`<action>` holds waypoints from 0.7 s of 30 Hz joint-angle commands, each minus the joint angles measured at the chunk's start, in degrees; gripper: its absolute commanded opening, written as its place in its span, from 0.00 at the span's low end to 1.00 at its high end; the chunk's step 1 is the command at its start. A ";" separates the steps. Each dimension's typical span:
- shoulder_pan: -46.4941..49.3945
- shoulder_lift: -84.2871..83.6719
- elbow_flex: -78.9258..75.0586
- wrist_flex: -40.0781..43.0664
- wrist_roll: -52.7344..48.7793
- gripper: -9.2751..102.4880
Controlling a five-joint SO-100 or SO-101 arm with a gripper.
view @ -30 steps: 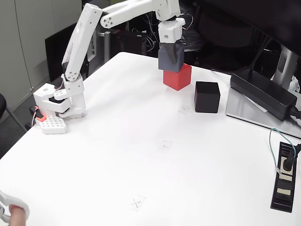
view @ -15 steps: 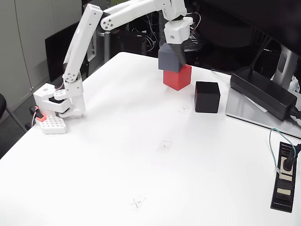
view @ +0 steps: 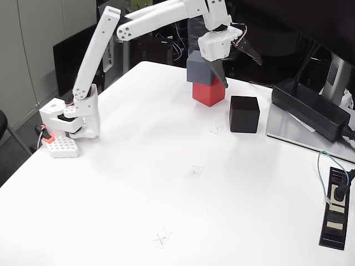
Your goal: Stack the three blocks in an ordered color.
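Desk: a white matte desk (view: 138,194) carried everything; faint pencilled crosses (view: 193,170) marked its middle and near part.
Red block: a plain matte red cube (view: 208,93) stood near the far edge of the desk, flat on the surface.
Grey block: a bluish grey matte cube (view: 199,70) sat on top of the red cube, turned a little and shifted toward the left of the fixed view, so the two were not squarely aligned.
Black block: a plain matte black cube (view: 244,113) rested on the desk just to the right of the red cube, nearer the right edge, apart from the stack.
Arm: a white plastic jointed arm (view: 97,55) rose from its base at the left edge of the desk and reached across to the far edge.
Claw: the white two-finger gripper (view: 238,66) hung above and to the right of the grey cube, its dark fingers spread wide; one finger pointed down beside the stack, the other out to the right, and they pinched nothing.
Power brick: a long black power brick (view: 310,108) lay on a grey slab at the far right corner.
Power strip: a black socket strip (view: 335,208) with a plugged cable lay at the right edge.
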State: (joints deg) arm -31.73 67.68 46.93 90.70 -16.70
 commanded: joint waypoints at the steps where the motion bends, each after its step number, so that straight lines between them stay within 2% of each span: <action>1: 0.09 -0.35 -1.49 -0.18 7.38 0.46; 6: 0.09 -6.86 -2.20 -0.18 13.10 0.46; 21: 0.09 -12.04 -1.32 -5.89 15.29 0.45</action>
State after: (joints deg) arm -31.90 55.11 46.58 85.61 -1.76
